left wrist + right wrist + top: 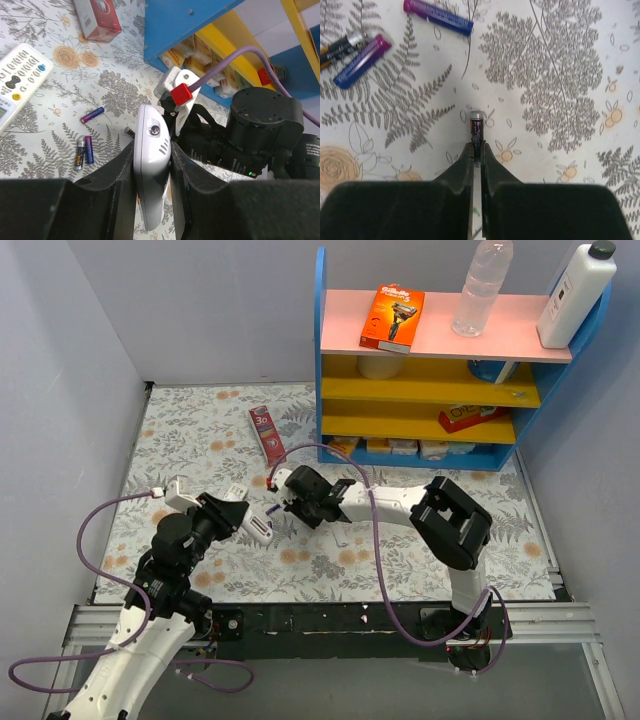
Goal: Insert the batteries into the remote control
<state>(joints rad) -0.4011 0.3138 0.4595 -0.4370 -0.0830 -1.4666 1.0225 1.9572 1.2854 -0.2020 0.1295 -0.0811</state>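
The left tool (153, 147) is clamped on a slim white remote control (151, 170), one finger on each long side, holding it edge-up at the lower middle of the left wrist view, with a small round lens and a few slots on the face turned to the camera. The right tool (477, 148) is pinched almost together on the near end of a dark battery (476, 125) with a silver cap. That battery lies flat on the floral table (330, 570) and points away from the tips, at the middle of the right wrist view. Three more batteries lie loose on the table. A blue-purple battery (437, 16) is at the top of that view, left of centre. A touching pair (355, 57) is at the upper left, made up of one blue-purple cell and one darker cell with a silver end. In the overhead view the two tools are apart over the table, left of centre, with the remote just beside the right tool. A second remote (20, 75), white with rows of buttons, lies at the left edge of the left wrist view. A red box (266, 433) lies flat above the tools, near a blue and yellow shelf (322, 360) at the upper right. On top of the shelf are an orange razor pack (391, 318), a clear water bottle (482, 285) and a white bottle (575, 295).
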